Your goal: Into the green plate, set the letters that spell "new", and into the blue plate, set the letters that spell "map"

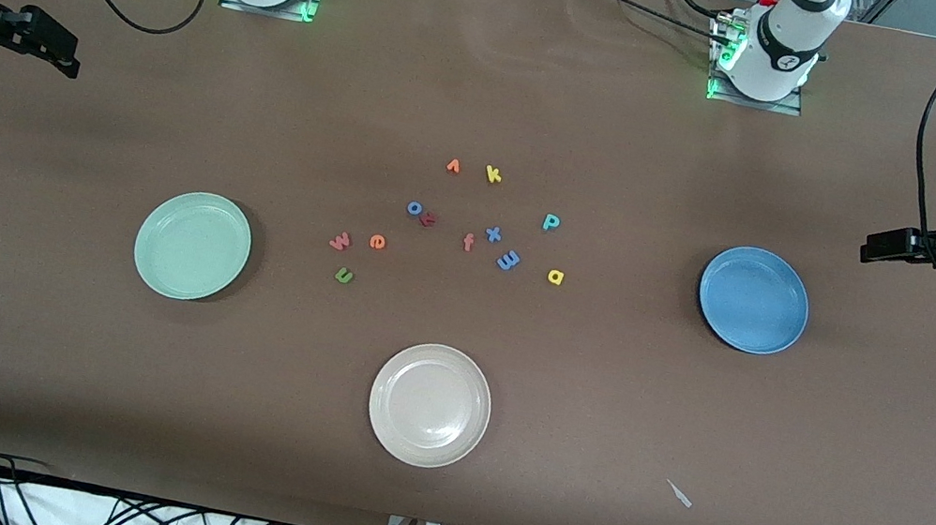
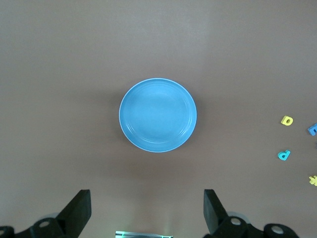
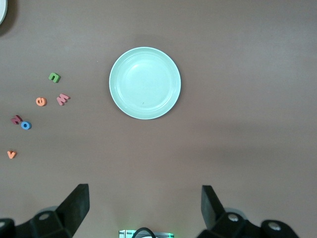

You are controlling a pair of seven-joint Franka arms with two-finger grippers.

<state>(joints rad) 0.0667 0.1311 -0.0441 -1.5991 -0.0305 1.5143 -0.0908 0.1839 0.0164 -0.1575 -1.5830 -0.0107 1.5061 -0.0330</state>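
The brown table [image 1: 30, 379] held the green plate [image 1: 192, 246] at nine o'clock of the letter cluster and the blue plate [image 1: 754, 300] at three. The left gripper [image 2: 146, 213] waited above the blue plate, jaws spread; the right gripper [image 3: 143, 210] waited above the green, spread too. Green "n" [image 1: 344, 275], orange "e" [image 1: 377, 241], pinkish "w" [image 1: 340, 240], blue "m" [image 1: 508, 260], yellow "a" [image 1: 556, 277] and teal "p" [image 1: 551, 221] lay on the table between the plates.
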